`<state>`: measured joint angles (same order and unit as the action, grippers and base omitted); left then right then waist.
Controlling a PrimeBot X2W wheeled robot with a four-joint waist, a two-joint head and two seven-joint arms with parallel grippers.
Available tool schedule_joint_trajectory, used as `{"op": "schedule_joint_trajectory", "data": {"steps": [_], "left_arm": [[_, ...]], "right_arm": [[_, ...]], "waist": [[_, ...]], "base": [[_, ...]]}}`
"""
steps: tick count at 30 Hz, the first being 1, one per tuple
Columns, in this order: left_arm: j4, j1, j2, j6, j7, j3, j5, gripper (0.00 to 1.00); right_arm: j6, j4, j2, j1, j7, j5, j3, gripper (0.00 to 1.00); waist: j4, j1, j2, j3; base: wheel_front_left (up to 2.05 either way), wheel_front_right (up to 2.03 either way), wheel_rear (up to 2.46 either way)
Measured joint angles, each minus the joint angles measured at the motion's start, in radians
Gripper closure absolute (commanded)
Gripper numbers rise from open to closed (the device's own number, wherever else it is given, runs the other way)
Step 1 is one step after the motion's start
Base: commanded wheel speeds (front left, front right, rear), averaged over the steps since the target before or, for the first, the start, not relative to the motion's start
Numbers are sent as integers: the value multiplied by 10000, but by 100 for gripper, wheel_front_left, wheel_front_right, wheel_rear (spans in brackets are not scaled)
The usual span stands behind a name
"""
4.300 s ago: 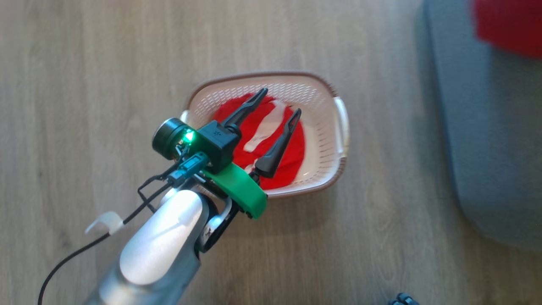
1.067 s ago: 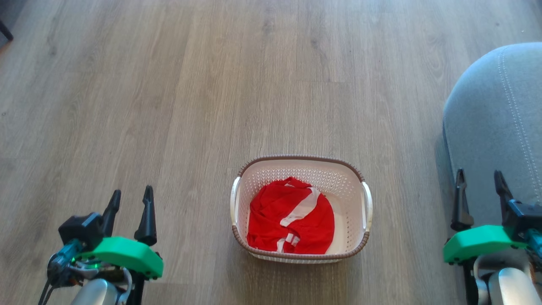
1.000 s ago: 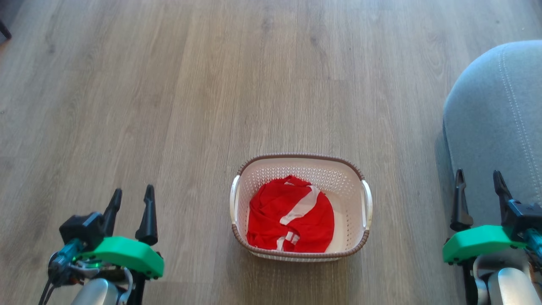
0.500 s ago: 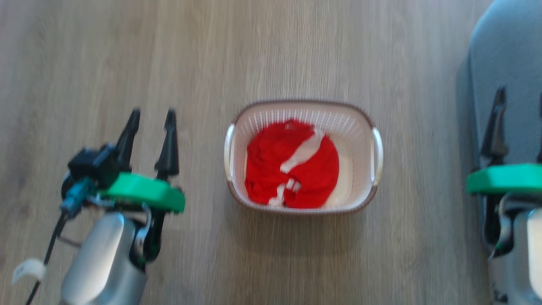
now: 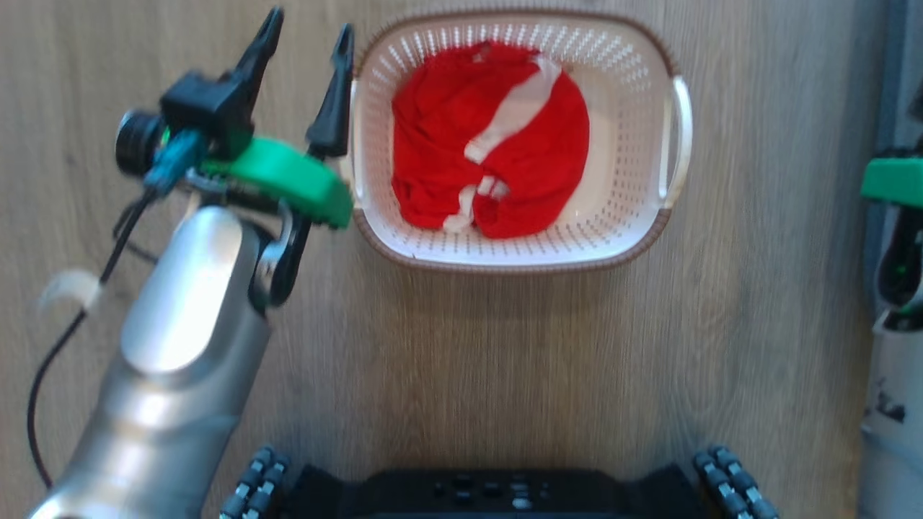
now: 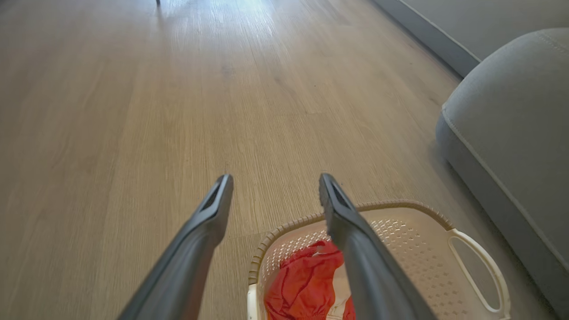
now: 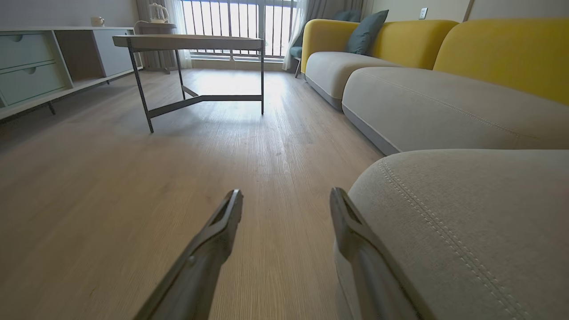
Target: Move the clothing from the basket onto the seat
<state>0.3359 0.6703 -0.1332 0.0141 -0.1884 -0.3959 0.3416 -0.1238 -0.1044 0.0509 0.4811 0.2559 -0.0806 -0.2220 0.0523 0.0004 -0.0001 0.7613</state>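
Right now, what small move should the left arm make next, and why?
Probably shift the left gripper, jaws open, to the robot's right and down onto the bright red fabric garment. The gripper hovers by the left rim of the cream perforated plastic basket, and the garment lies untouched inside it.

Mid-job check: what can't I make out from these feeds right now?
Head view: the clothing covers most of the basket floor; anything beneath is hidden.
Head view: the seat is cut off by the right edge.
Head view: motion blur smears the left gripper; whether its finger touches the basket rim is unclear.
Left wrist view: the clothing's near part is cut by the bottom edge and partly behind a finger.
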Motion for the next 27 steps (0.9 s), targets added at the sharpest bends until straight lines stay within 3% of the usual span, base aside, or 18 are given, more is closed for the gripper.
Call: {"op": "schedule_joint_trajectory", "data": {"steps": [10,14,21,27], "left_arm": [[1009,2168,571,384,1473,-1457,-826,0],[1547,2890,727,483,2824,-2178,-1114,0],[2658,3482,855,453,4270,-2796,-953,0],[3335,4107,857,17,4913,-3187,-522,0]], "right_arm": [[0,-311,6,882,12,-201,4,0],[0,-324,4,902,12,-351,10,0],[0,-332,2,1156,12,-832,180,0],[0,-280,0,1299,13,-1277,326,0]], "waist": [[-496,-1,0,1786],[-797,-2,0,2122],[-1354,-3,0,2453],[-1837,-3,0,2748]], "base": [[0,0,0],[0,0,0],[0,0,0],[0,0,0]]}}
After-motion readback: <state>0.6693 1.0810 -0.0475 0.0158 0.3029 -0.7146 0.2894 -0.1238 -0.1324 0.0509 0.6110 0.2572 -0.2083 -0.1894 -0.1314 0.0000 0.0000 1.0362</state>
